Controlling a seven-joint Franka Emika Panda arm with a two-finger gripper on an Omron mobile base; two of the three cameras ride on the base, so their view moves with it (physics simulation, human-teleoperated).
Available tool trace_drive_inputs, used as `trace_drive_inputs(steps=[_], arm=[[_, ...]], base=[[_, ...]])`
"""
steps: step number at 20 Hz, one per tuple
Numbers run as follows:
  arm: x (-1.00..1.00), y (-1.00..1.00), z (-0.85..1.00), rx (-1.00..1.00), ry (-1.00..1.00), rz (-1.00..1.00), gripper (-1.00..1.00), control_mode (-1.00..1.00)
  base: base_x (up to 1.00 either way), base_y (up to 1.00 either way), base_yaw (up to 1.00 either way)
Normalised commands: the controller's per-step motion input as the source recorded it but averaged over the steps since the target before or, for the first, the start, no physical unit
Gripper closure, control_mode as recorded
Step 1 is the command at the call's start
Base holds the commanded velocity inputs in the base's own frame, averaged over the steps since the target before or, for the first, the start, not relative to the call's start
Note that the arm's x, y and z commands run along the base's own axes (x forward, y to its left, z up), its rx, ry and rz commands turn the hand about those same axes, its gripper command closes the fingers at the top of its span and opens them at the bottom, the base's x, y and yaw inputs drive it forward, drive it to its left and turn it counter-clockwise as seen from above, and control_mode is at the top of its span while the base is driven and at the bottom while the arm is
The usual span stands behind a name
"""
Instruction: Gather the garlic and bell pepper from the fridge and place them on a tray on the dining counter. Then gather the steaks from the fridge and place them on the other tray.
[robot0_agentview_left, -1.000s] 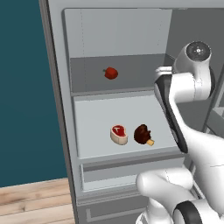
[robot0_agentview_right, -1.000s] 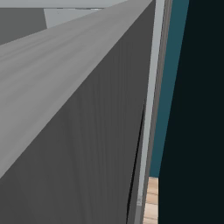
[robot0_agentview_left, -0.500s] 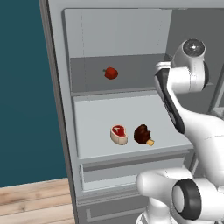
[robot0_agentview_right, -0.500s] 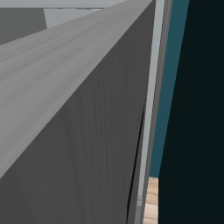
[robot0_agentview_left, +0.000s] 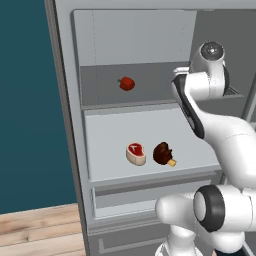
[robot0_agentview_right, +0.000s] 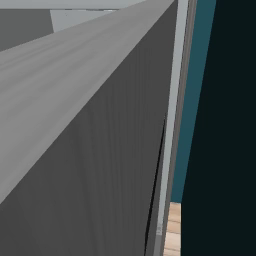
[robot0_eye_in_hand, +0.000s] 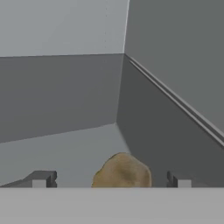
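At the right of the left base view stands the arm (robot0_agentview_left: 220, 135), built of glossy white, rounded shells that swell into fat cylinders at each joint. A dark, nearly black band runs along the slim link at centre right, a dark ring circles the big round joint at the lower right, and a grey disc with a darker rim caps the joint at the upper right. In the hand view, two small dark grey, blocky finger tips (robot0_eye_in_hand: 40, 179) rise at the bottom of the frame, each carrying a paler square face.
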Motion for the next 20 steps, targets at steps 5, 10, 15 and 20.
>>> trace_drive_inputs(steps=[5,10,15,20], arm=[[0.26,-0.07,-0.07,0.00,0.00,0.00,-1.00,-1.00],[0.14,-0.07,-0.09,0.00,0.00,-0.02,-1.00,-1.00],[0.00,-0.04,-0.06,0.00,0.00,-0.03,-1.00,-1.00],[0.00,0.00,-0.03,0.00,0.01,-0.04,-1.00,-1.00]], base=[[0.00,0.00,0.00],[0.00,0.00,0.00],[0.00,0.00,0.00],[0.00,0.00,0.00]])
